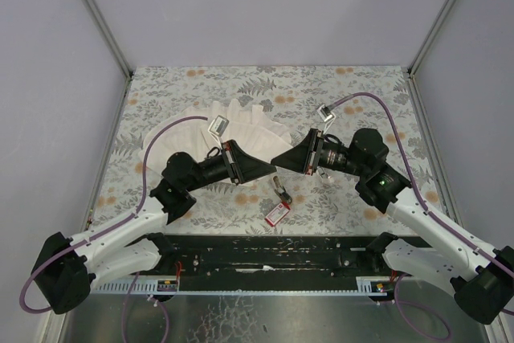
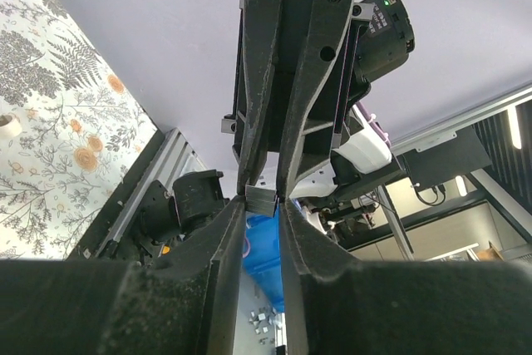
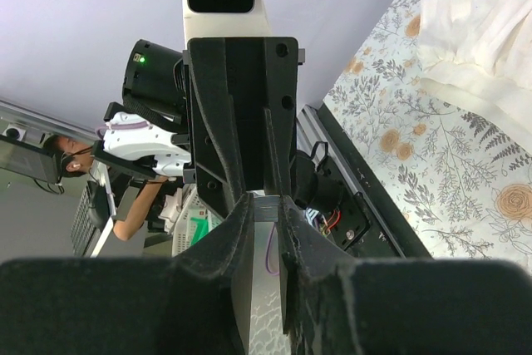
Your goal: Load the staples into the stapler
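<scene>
Left fingers (image 2: 224,265), staples (image 2: 260,199) between their tips

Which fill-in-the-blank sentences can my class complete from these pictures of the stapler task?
1. The small box on the table is ____.
2. The right gripper is shut on a silvery ____ strip.
3. In the top view, the left gripper meets it between the box and the white pleated ____.
Missing words: red; staple; cloth.
</scene>
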Robot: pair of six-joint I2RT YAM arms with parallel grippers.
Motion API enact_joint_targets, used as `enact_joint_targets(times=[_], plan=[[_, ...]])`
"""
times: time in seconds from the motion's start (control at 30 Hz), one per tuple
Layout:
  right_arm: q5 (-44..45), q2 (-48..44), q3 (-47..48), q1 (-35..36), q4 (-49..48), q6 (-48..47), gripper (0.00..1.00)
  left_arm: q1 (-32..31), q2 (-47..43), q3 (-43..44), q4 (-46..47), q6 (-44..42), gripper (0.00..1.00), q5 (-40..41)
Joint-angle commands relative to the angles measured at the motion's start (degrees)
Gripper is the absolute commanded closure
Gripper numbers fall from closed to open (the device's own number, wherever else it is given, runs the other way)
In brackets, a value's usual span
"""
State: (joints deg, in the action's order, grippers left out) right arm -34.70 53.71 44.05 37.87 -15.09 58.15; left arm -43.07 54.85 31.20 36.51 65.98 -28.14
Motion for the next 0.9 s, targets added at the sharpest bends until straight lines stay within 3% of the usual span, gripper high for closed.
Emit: enact_joint_targets(times=[0.0, 0.23, 0.57, 0.77, 0.87], plan=[[-2.54, -0.43, -0.08, 0.26, -2.84, 0.06, 0.8, -0.23, 0.2, -0.37, 5.66, 1.08, 0.8, 0.03], [-1.53, -1.03, -0.64, 0.28, -2.05, -0.72, 0.75, -0.17, 0.52, -1.06, 5.38, 1.26, 0.85, -0.02], [3.39, -3.61, -0.66, 0.28, 0.67, -3.87, 0.4, -0.18, -0.55, -3.47, -1.49, -0.11, 0.88, -0.41], [8.89, -4.47, -0.37, 0.28, 8.11, -10.34, 0.33, -0.24, -0.6, 0.35, -26.39, -11.94, 0.89, 4.77], [11.84, -4.88, -0.35, 0.28, 12.38, -14.36, 0.33, -1.05, 2.16, 2.26, -39.73, -17.54, 0.89, 11.55]])
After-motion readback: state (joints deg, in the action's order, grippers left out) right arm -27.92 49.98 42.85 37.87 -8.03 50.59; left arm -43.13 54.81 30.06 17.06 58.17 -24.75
